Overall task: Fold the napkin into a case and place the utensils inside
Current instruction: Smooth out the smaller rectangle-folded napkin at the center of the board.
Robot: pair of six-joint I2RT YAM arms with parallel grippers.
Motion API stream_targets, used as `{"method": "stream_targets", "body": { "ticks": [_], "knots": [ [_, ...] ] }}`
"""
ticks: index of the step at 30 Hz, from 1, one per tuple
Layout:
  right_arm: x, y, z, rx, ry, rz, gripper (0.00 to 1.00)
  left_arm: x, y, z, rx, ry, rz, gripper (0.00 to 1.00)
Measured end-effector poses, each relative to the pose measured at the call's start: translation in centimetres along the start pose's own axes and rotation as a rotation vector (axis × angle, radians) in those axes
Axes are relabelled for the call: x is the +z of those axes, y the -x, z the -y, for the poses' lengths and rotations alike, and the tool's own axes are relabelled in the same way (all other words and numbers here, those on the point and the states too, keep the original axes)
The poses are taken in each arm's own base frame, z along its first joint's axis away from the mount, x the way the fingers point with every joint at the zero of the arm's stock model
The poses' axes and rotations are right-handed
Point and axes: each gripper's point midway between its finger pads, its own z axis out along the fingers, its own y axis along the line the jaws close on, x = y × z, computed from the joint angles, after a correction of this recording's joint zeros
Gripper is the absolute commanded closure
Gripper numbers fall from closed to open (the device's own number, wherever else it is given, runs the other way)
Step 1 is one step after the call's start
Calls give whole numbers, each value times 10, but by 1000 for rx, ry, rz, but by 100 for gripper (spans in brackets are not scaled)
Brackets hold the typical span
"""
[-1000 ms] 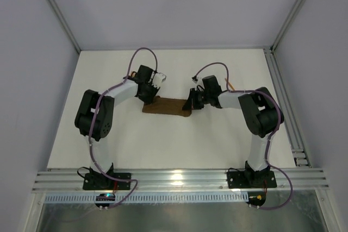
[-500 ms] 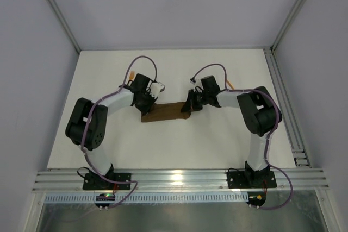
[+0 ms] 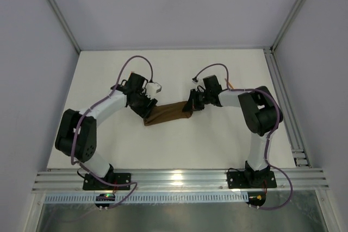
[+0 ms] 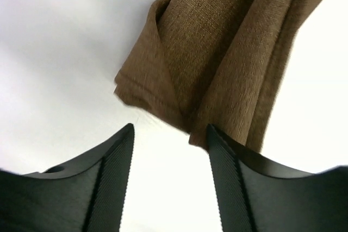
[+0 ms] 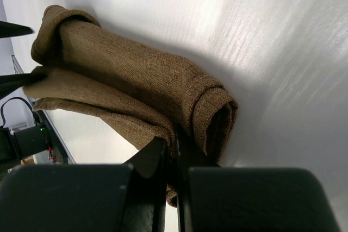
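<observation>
The left gripper (image 4: 169,134) now stands with its jaws apart and nothing between them, where a second ago it was pinched together on the cloth; it has let go. Just ahead of its tips lies the near end of the napkin (image 4: 217,52), a layered dark brown strip resting on the white table (image 4: 65,42); from above that end has swung toward the arm bases, so the napkin (image 3: 168,113) now slants instead of lying straight across. At the far end the right gripper (image 5: 175,139) stays clamped on a lower layer, the rolled edge of the napkin (image 5: 125,74) bulging just past its tips. I judge that a fold has just been set down; the strip looks narrow enough for a case, but a utensil still shows on the table near the right wrist.
</observation>
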Motion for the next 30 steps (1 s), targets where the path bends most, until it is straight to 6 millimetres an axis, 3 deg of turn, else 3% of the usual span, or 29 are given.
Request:
{"method": "stream_targets", "body": {
  "ticks": [6, 9, 13, 19, 22, 23, 30],
  "knots": [
    [-4, 1, 5, 2, -2, -1, 97, -52, 34, -1, 25, 37, 129, 30],
    [-4, 2, 4, 1, -3, -4, 97, -64, 49, 3, 63, 21, 178, 25],
    [-4, 2, 5, -3, -6, -10, 97, -46, 45, 17, 144, -15, 131, 19],
    [-4, 2, 5, -7, -8, -18, 97, -6, 15, 40, 285, -46, -10, 22],
    [-4, 2, 5, -7, -9, -18, 96, 2, 10, 38, 310, -34, -35, 38],
    [-4, 2, 5, -8, -9, -18, 96, 4, 11, 36, 314, -27, -34, 52],
    [-4, 2, 5, -19, -9, -19, 94, 8, 18, 26, 318, 27, -8, 88]
  ]
}}
